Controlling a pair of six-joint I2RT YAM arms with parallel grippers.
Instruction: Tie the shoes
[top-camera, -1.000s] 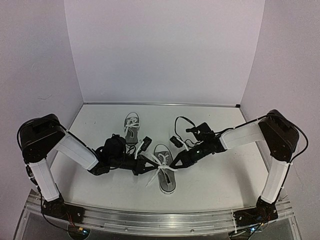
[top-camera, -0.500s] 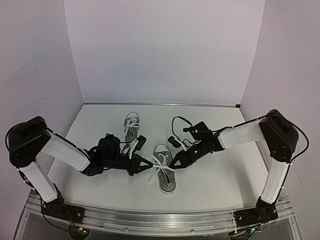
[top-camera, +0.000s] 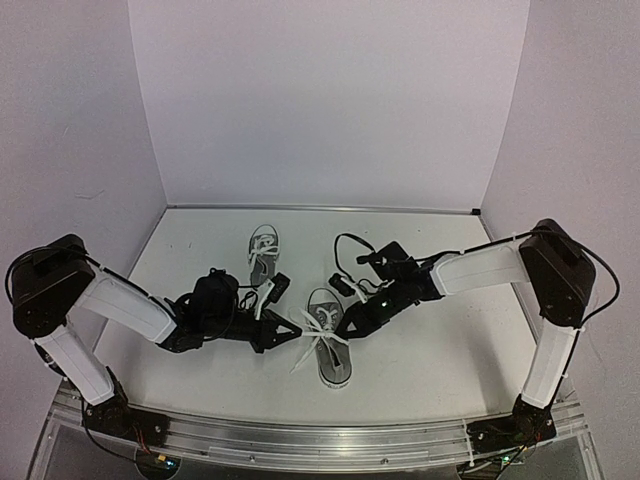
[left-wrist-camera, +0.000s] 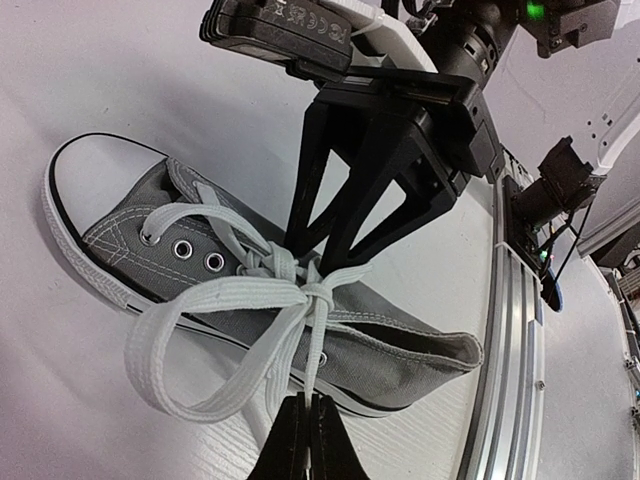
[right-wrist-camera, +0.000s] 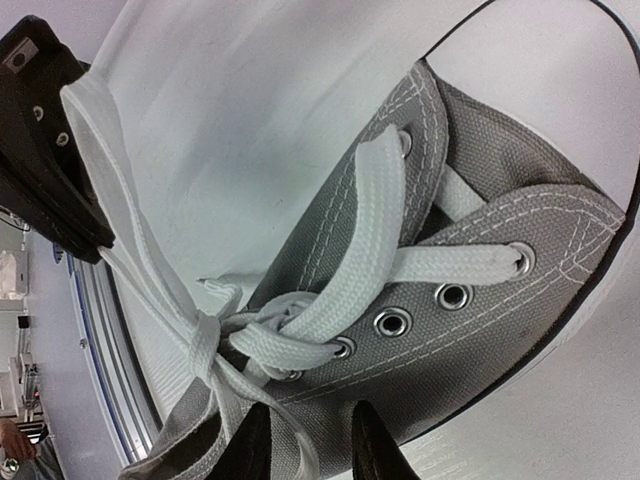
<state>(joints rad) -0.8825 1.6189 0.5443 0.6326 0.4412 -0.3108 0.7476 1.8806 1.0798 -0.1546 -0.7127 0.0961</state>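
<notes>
While your left hand (left-wrist-camera: 307, 420) is pinched together on a white lace (right-wrist-camera: 98, 140) of the grey sneaker (top-camera: 332, 352) near the worktop's (top-camera: 430, 365) front edge, your right hand (right-wrist-camera: 305, 440) is spread apart beside its knot (left-wrist-camera: 305, 287); its wrist view cuts off the heel.

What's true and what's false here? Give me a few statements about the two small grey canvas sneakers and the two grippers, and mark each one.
1. The left gripper is shut on a white lace of the near grey canvas sneaker. True.
2. That sneaker's laces meet in a knot. True.
3. The far grey canvas sneaker lies on its side. False: it stands upright.
4. The right gripper is at the far sneaker. False: it is at the near sneaker, opposite the left gripper.
</notes>
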